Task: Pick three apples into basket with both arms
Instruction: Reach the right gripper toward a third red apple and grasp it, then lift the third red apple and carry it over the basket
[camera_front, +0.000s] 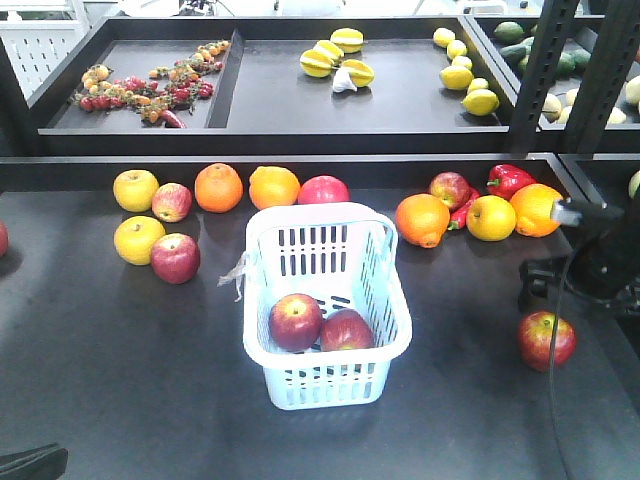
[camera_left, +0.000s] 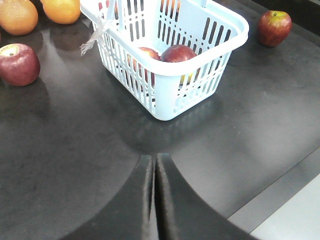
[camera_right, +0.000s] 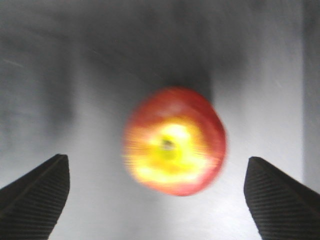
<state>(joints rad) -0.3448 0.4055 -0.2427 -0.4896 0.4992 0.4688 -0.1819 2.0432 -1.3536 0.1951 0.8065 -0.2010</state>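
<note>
Front view: pale blue slotted plastic basket (camera_front: 327, 305) holds two dark red apples (camera_front: 296, 321); the third red apple (camera_front: 546, 340) sits alone on the dark table (camera_front: 120, 380), well right.

Left wrist view: left gripper (camera_left: 154, 172) pressed together, empty.

Right wrist view: right gripper (camera_right: 157, 195) spread wide above the blurred apple (camera_right: 175, 141), not touching. Risk: an off-centre close could roll it away.

A mock produce shop: black display trays (camera_front: 300, 100) hold sorted fruit and vegetables.

1. We log the basket (camera_front: 325, 305) at table (camera_front: 120, 380) centre, two apples (camera_front: 296, 321) inside, side by side.
2. Third apple (camera_front: 546, 340) lies on the table at the basket's 3 o'clock, well apart.
3. Fruit row (camera_front: 245, 188) sits at 12 o'clock.
</note>
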